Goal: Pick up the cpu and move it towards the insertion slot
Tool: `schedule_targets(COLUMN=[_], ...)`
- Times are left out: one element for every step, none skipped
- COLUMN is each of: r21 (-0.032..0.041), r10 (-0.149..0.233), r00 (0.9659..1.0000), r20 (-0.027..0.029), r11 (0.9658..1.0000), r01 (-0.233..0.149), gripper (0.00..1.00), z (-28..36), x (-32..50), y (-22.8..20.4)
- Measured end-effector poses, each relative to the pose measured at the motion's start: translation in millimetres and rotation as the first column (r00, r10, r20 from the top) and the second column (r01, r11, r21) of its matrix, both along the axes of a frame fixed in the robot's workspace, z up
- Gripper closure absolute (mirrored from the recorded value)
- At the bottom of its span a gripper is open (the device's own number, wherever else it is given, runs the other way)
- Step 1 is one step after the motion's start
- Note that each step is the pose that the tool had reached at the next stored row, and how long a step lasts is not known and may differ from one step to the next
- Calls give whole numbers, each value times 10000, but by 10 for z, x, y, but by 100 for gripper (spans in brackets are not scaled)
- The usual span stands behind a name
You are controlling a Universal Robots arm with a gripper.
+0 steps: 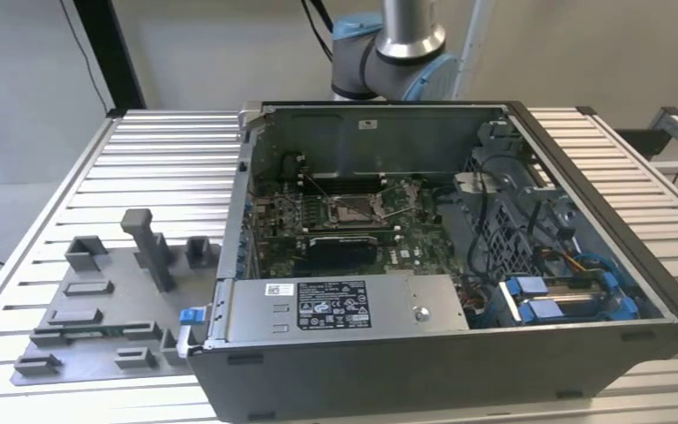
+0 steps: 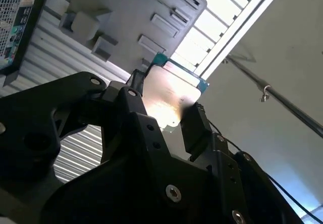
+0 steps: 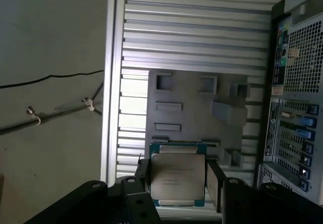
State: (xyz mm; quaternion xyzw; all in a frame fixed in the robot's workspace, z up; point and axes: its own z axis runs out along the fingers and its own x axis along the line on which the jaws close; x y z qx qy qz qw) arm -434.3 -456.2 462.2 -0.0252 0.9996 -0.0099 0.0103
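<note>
Pickup looks done: the black claw [image 3: 179, 183] clamps the silver-topped square cpu [image 3: 177, 176] by its edges above the grey plastic fixture plate [image 3: 192, 95], with the silver-framed square insertion slot [image 1: 355, 209], at twelve o'clock of the black panel [image 1: 336, 252], not yet reached.

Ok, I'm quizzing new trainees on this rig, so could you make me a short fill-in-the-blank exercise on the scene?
1. The fingers of the gripper are shut on the ____.
2. The insertion slot sits inside the open computer ____.
3. The grey fixture plate lies at the exterior view's ____, beside that computer.
Missing words: cpu; case; left.
</note>
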Motion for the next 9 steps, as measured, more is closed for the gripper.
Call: schedule_targets(r21=[-2,-3,1,10,14,14,14,14,14], r10=[1,0,-1,-1,0,-2,-2,-2,-3], r00=[10000,10000,10000,10000,10000,10000,10000,10000,10000], r20=[-2,-4,5,40,60,60,61,61,61], r11=[10000,10000,10000,10000,10000,10000,10000,10000,10000], r01=[-1,0,1,1,0,2,2,2,3], gripper=[100,100,100,100,100,100,100,100,100], z=[2,3,0,-1,-10,-27,-45,-61,-76], x=[10,30,53,83,121,165,212,258,303], y=[0,1,1,1,0,1,1,3,5])
